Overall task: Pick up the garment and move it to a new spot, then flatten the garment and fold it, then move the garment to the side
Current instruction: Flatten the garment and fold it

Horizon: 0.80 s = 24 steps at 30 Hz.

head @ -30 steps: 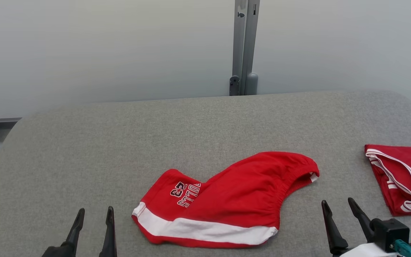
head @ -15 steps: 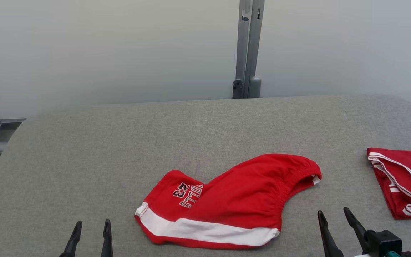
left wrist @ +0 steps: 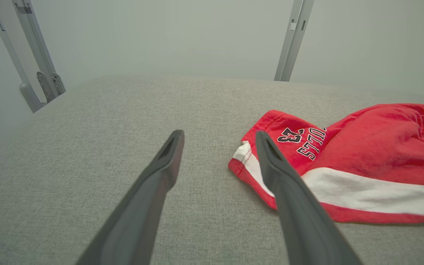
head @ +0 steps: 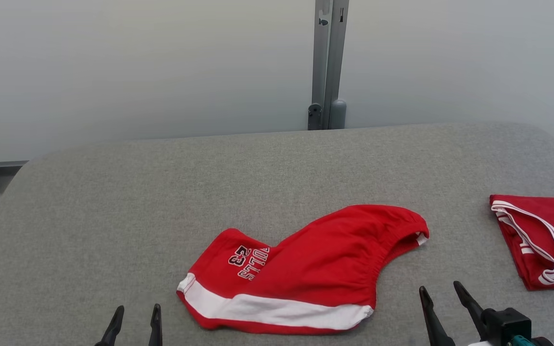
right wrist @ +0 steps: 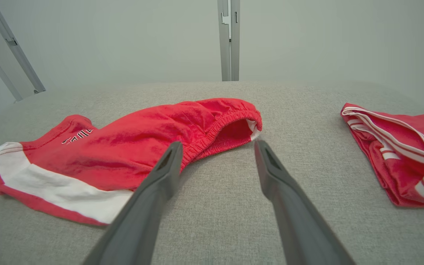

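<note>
Over grey fabric tabletop (head: 113, 202), hovering with left tool (head: 137, 308) and right tool (head: 439, 287) spread apart, not yet lifting crumpled red-and-white shorts (head: 315, 269).

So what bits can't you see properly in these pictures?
- Second red garment: head view, cut off by the right edge, so its kind is unclear.
- Lettering on the red shorts: head view, its start tucked under a fold.
- Shorts' underside: hidden against the table.
- Left gripper and right gripper: head view, arms cut off by the bottom edge.
</note>
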{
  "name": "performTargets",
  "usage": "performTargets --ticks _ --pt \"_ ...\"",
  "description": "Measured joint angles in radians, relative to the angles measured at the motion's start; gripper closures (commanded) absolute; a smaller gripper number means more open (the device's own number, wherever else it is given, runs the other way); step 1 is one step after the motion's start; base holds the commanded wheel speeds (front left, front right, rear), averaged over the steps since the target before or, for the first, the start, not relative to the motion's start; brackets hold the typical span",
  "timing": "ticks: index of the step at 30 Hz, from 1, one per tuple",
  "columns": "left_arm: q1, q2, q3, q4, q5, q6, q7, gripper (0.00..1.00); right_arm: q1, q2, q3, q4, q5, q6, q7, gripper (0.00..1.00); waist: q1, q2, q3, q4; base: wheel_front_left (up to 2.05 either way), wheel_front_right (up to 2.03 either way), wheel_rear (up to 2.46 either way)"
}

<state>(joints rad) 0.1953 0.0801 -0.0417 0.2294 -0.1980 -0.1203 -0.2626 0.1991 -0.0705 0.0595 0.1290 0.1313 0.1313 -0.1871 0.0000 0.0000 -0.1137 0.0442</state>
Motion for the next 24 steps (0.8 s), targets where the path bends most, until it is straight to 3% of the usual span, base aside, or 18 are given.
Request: performTargets --ticks 7,11,16,24 --pt "-0.104 0.056 -0.079 0.122 -0.021 -0.007 0.035 0.0 -0.031 -0.028 0.101 0.024 0.028 0.0 0.086 0.0 0.0 0.0 0.019 -0.013 0.0 0.0 0.0" --pt "-0.212 0.114 -0.186 0.191 -0.053 -0.008 0.11 0.0 -0.067 -0.048 0.166 0.035 0.049 0.0 0.127 0.0 0.0 0.0 0.039 -0.029 0.0 0.0 0.0" --pt "-0.332 0.187 -0.331 0.262 -0.14 -0.009 0.214 0.0 -0.101 -0.062 0.208 0.037 0.065 0.0 0.136 0.0 0.0 0.0 0.064 -0.056 0.0 0.0 0.0" --pt "-0.432 0.26 -0.472 0.325 -0.29 -0.01 0.351 0.0 -0.106 -0.073 0.219 0.038 0.081 0.0 0.139 0.0 0.0 0.0 0.098 -0.09 0.0 0.0 0.0"
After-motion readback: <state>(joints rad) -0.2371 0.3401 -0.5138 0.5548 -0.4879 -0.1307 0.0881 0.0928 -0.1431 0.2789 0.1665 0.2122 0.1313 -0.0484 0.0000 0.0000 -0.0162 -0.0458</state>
